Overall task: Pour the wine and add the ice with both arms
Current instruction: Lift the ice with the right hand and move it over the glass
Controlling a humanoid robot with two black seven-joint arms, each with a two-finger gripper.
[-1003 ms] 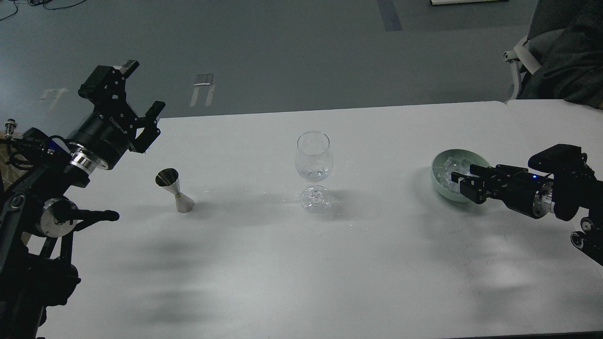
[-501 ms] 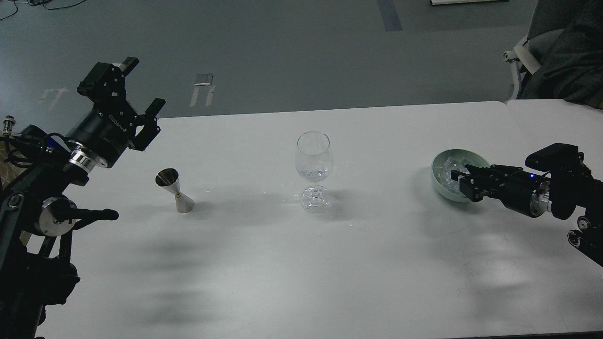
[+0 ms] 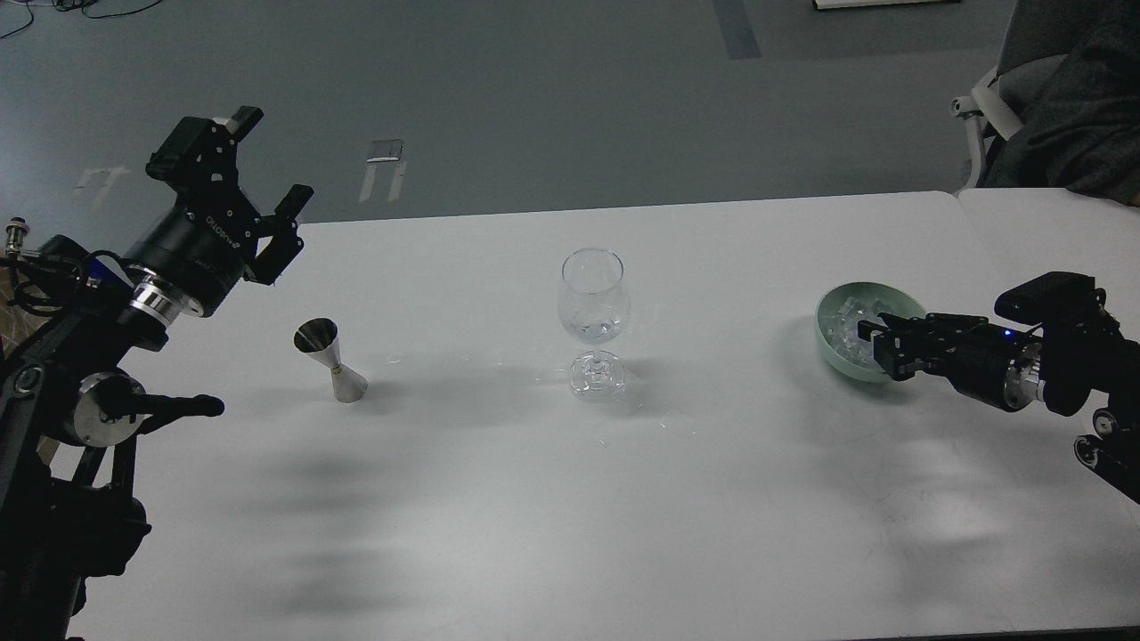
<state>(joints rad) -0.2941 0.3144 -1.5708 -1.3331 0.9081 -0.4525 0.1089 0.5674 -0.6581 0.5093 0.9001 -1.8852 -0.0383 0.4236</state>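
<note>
at bowl [image 3: 833, 352] rim, right claw [image 3: 875, 343], wineglass [image 3: 594, 307] apart

A grey chair [image 3: 1024, 98] stands beyond the white table's [image 3: 552, 499] far right corner.

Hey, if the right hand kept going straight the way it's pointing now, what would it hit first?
Probably the green bowl with the ice: the right hand points left and sits at its near rim. Depth is unclear, so it could pass above.

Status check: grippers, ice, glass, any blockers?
Left gripper open, raised above table edge. Right gripper over green bowl of ice; grip unclear. Wineglass upright, centre. Jigger left; path clear.
</note>
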